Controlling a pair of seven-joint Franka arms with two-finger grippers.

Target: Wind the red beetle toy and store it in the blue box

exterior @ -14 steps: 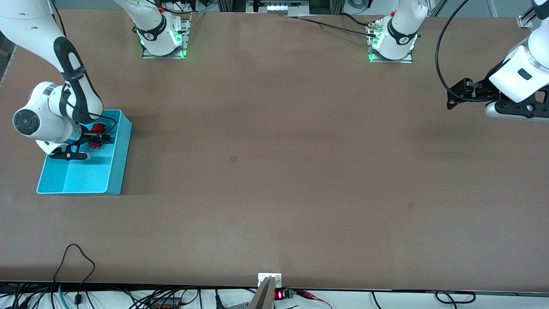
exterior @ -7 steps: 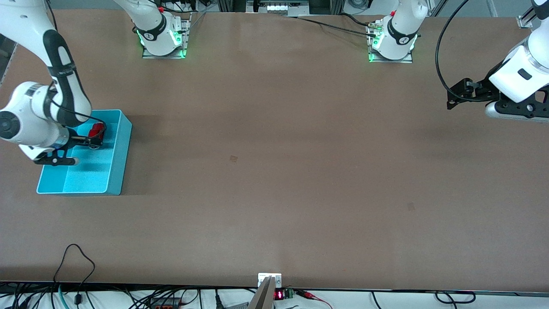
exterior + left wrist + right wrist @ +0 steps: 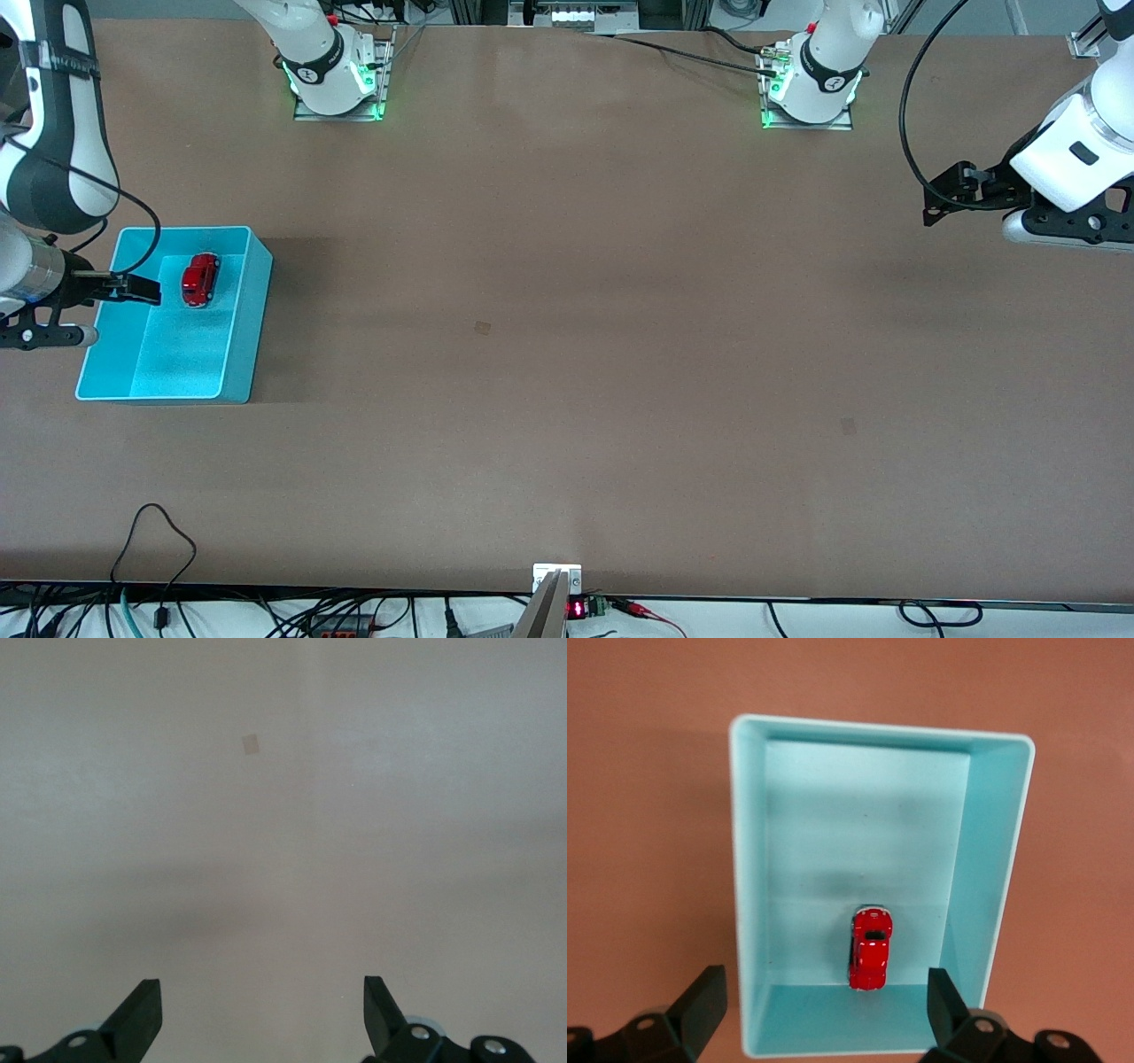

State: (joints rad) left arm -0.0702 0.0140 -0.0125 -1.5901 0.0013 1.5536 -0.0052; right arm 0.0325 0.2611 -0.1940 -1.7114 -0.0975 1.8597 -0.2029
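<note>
The red beetle toy [image 3: 200, 279] lies on its wheels inside the blue box [image 3: 241, 328], at the end farther from the front camera. In the right wrist view the toy [image 3: 871, 950] sits close to one short wall of the box [image 3: 749, 859]. My right gripper [image 3: 140, 289] is open and empty. It hangs above the box's edge toward the right arm's end of the table, apart from the toy, and its fingers [image 3: 700, 1001] stand wide in the right wrist view. My left gripper [image 3: 946, 197] is open and empty, and it waits over bare table at the left arm's end [image 3: 261, 992].
The brown table [image 3: 567, 354] bears only the box. The two arm bases [image 3: 337, 80] stand along the edge farthest from the front camera. Cables and a small display [image 3: 576, 610] lie along the nearest edge.
My right gripper has let go of the toy and drawn up and away toward the right arm's end of the table. The toy stays in the box. The left arm has not moved.
</note>
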